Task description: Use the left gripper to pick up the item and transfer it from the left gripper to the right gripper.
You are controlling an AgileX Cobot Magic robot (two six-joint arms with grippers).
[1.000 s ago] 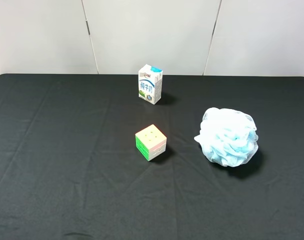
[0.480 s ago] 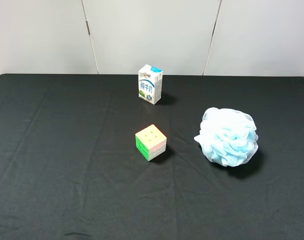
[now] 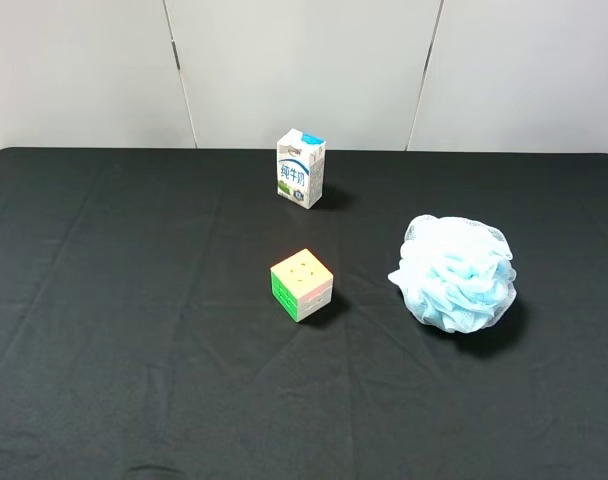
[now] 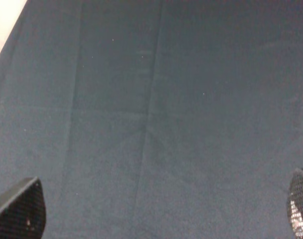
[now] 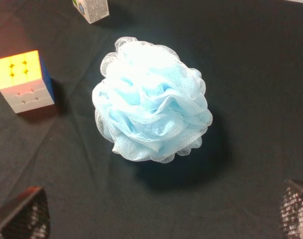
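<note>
- One black cloth, faintly creased, covers the whole table; pale wall panels stand behind.
- Pale-blue bath pouf rests on the cloth, right of the puzzle cube, touched by nothing.
- Milk carton stands upright at the back with blue characters, too small to read.
- Left gripper and right gripper both spread wide, holding nothing.
</note>
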